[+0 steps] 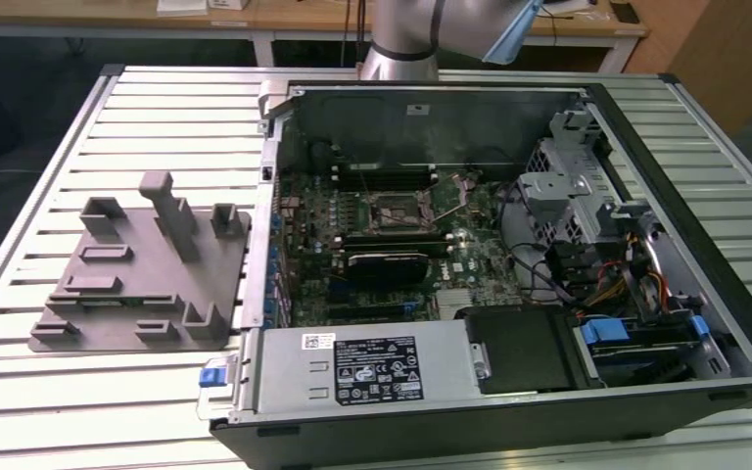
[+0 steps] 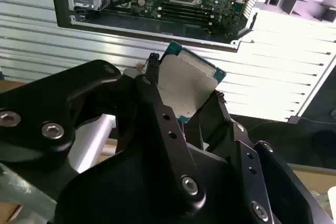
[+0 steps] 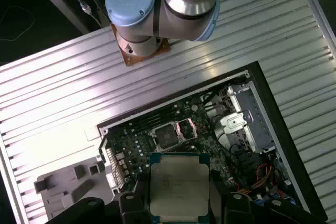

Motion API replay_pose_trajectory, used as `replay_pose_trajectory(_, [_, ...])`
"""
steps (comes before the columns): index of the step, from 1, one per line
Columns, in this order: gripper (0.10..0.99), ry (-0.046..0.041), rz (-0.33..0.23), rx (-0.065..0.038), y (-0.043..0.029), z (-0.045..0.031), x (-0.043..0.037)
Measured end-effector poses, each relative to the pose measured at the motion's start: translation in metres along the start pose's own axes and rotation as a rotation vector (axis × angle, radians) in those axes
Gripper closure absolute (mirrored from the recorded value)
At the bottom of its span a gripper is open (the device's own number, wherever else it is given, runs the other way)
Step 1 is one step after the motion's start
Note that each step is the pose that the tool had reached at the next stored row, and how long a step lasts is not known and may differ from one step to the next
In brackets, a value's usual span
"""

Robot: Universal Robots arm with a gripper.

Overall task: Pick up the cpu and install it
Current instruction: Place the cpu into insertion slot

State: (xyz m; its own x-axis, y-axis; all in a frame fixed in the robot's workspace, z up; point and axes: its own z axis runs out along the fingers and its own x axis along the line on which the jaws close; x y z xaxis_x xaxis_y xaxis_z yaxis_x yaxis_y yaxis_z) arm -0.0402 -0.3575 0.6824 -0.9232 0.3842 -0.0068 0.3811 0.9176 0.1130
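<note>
The cpu (image 3: pixel 178 182), a flat square chip with a silvery top and a green rim, is clamped between my gripper's (image 3: pixel 178 205) black fingers (image 3: pixel 137 199) high above the open computer case (image 1: pixel 742 323). In the second wrist view the cpu (image 2: pixel 185 82) is tilted and pinched at two opposite edges by the gripper (image 2: pixel 184 92). Far below, the motherboard socket (image 3: pixel 166 135) lies bare, its metal load plate (image 3: pixel 187 128) swung open beside it. The exterior view shows the same socket (image 1: pixel 396 209) in the middle of the board.
A grey fixture (image 1: pixel 141 274) with upright holder blocks lies on the ribbed metal table (image 1: pixel 167 108) at the exterior view's left of the case. Inside the case are the power supply (image 1: pixel 376 367), drive cage (image 1: pixel 572 186) and cables. The arm's base (image 1: pixel 402 54) stands behind the case.
</note>
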Motion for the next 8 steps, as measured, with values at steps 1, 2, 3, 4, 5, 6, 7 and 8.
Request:
replay_pose_trajectory(1, [0.545,0.0001,0.0,-0.001,-0.0001,0.0014,0.0])
replay_pose_trajectory(2, [0.545,0.0005,0.0,-0.002,-0.0005,0.0031,-0.0001])
replay_pose_trajectory(3, [0.545,0.0008,0.0,-0.002,-0.0011,0.0051,-0.0003])
replay_pose_trajectory(4, [0.545,0.0008,0.0,-0.003,-0.0018,0.0069,-0.0004])
replay_pose_trajectory(5, [0.545,0.0009,0.0,-0.003,-0.0023,0.0087,-0.0005])
replay_pose_trajectory(6, [0.545,0.0009,0.0,-0.003,-0.0028,0.0103,-0.0006])
replay_pose_trajectory(7, [0.545,0.0009,0.0,-0.002,-0.0032,0.0122,-0.0007])
replay_pose_trajectory(8, [0.545,0.0008,0.0,-0.003,-0.0036,0.014,-0.0007])
